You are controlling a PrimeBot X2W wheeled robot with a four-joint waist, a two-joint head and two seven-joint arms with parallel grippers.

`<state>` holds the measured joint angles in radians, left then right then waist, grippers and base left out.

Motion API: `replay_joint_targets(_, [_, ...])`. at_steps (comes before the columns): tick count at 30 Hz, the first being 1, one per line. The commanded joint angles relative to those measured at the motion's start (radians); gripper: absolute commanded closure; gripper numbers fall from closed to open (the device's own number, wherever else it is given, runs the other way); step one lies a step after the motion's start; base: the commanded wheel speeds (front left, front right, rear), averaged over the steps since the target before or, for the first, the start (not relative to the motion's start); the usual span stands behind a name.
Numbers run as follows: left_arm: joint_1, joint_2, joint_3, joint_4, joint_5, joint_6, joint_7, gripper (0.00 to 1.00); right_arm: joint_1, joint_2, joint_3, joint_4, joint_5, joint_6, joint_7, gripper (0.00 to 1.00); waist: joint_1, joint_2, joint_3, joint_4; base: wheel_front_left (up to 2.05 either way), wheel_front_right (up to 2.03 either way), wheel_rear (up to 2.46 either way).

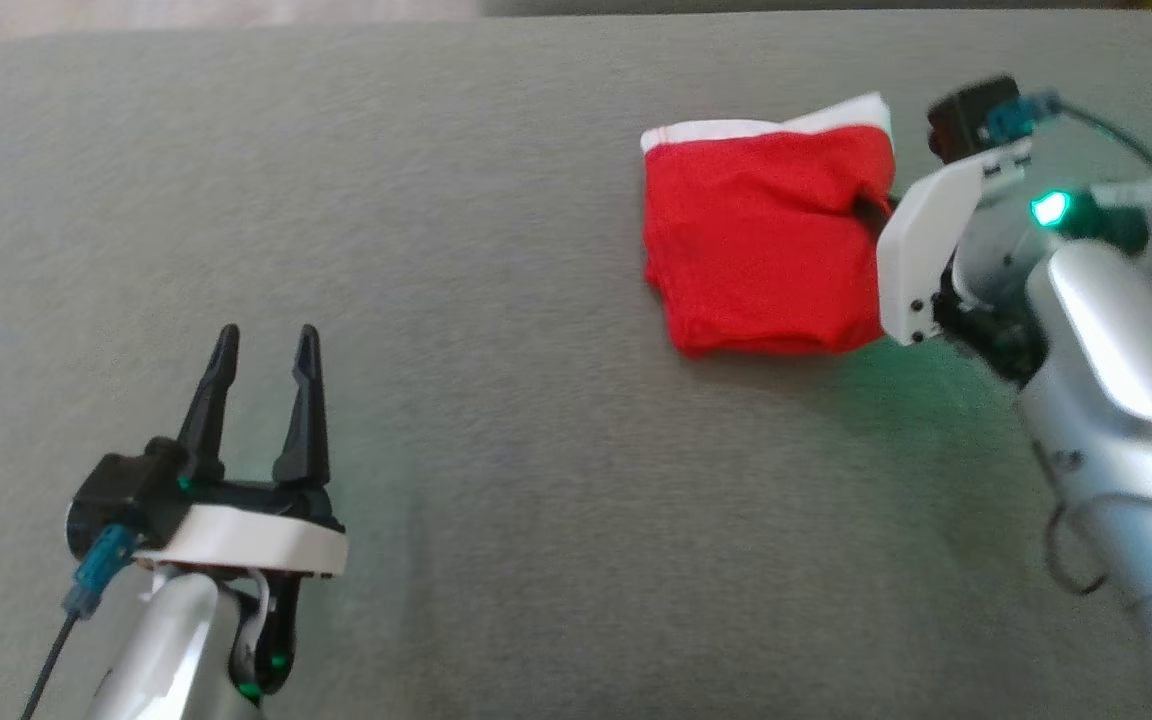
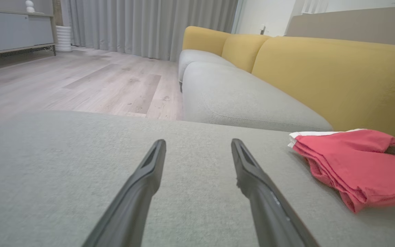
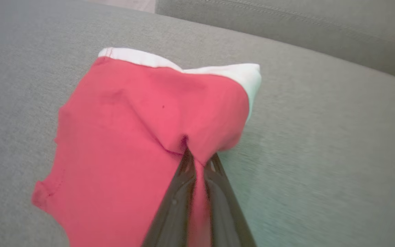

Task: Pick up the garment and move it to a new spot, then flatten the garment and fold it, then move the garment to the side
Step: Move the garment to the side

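Jaws of the right gripper (image 3: pixel 199 154) are closed on the garment (image 3: pixel 132 137), with a raised fold of red cloth pinched between the two dark fingers at the garment's right-hand edge. The jaws of the left gripper (image 1: pixel 266 345) stand wide apart, hold nothing and are poised over the grey cushion (image 1: pixel 536 450) at the near left. The garment is folded into a compact red block with a white band along its far side. It lies on the cushion's far right part, near the far edge in the head view. Its layered edges show stacked in the left wrist view (the lowest layers touch the fabric of the seat). A broad stretch of cushion separates the left gripper from the garment, and they are well apart. The cushion's far left corner is rounded, with pale floor (image 2: pixel 81 79) beyond it. Past the far edge sits a neighbouring seat cushion (image 2: pixel 238 99), backed by a yellow backrest (image 2: pixel 338 75). Across the floor there is a grey curtain (image 2: pixel 142 24), and a grey cabinet (image 2: pixel 15 29) with its doors shut. Beside the cabinet stands a white ribbed vessel (image 2: pixel 63 37), and its contents cannot be told.
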<state>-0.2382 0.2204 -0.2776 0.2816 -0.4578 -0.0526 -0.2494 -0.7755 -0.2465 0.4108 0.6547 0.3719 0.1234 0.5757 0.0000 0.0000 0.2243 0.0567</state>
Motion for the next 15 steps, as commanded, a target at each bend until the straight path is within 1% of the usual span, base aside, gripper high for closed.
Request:
replay_joint_targets(1, [-0.015,0.02,0.046,-0.032,0.004,0.001,-0.011,0.0,-0.046,-0.024,0.041,-0.066,0.03,0.007,0.015,1.0,0.0,0.0,-0.023,-0.055,0.0,0.0,0.0])
replay_joint_targets(4, [-0.009,0.018,0.056,-0.044,0.006,0.005,-0.012,0.0,-0.068,-0.164,0.172,-0.178,0.11,0.007,0.05,1.0,0.0,0.0,-0.024,-0.108,0.0,0.0,0.0])
replay_joint_targets(6, [-0.01,0.015,0.057,-0.052,0.01,0.004,-0.012,0.0,-0.081,-0.254,0.224,-0.223,0.15,0.007,0.059,1.0,0.0,0.0,-0.02,-0.134,0.0,0.0,0.0])
replay_joint_targets(8, [-0.012,0.013,0.055,-0.06,0.014,0.003,-0.012,0.0,-0.092,-0.331,0.248,-0.244,0.178,0.007,0.058,1.0,0.0,0.0,-0.012,-0.155,0.0,0.0,0.0])
replay_joint_targets(12, [-0.021,0.014,0.053,-0.073,0.022,0.001,-0.012,0.0,-0.108,-0.454,0.275,-0.253,0.198,0.007,0.044,1.0,0.0,0.0,0.015,-0.189,0.0,0.0,0.0])
replay_joint_targets(15, [-0.029,0.022,0.054,-0.083,0.028,0.001,-0.012,0.0,-0.113,-0.513,0.279,-0.238,0.188,0.007,0.008,1.0,0.0,0.0,0.044,-0.208,0.0,0.0,0.0])
